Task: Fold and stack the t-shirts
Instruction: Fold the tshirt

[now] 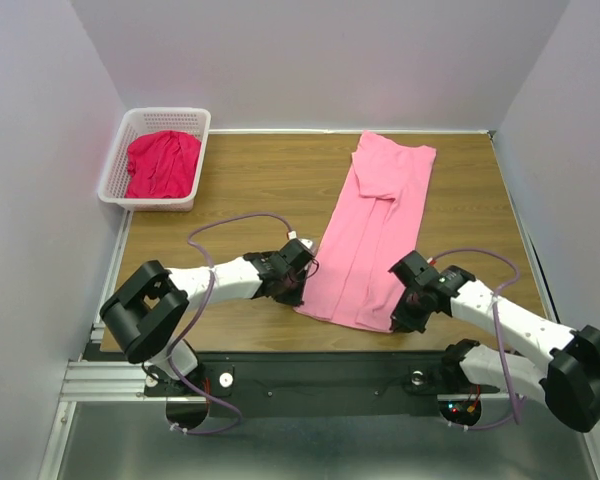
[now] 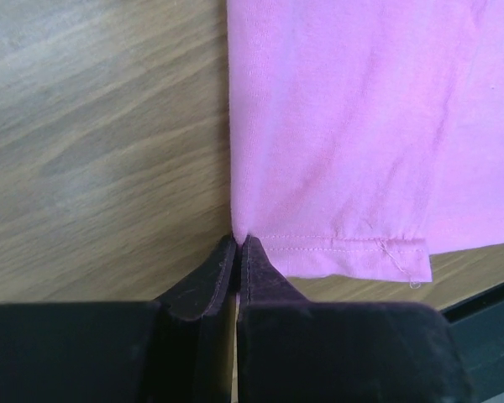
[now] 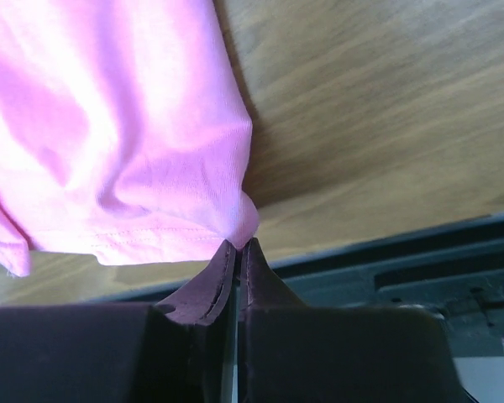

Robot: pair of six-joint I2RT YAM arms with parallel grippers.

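Pale walls close in a wood-grain table on three sides. On it the pink tee lies folded lengthwise into a long strip. It runs from the far edge, right of centre, down to the near edge, slanting a little leftward as it comes. Its stitched hem is at the near edge. The left gripper sits at the hem's left corner. In the left wrist view its fingers are pressed almost together, pinching the very corner of the cloth, which lies flat on the wood there. The right gripper sits at the hem's right corner, just by the table's near edge and the black rail beyond it. Its fingers are closed tight on the cloth, and in the right wrist view the corner rises in a small peak into the tips. The crimson tee lies crumpled in a white lattice basket at the table's far left corner, well apart from the pink tee and from both grippers.
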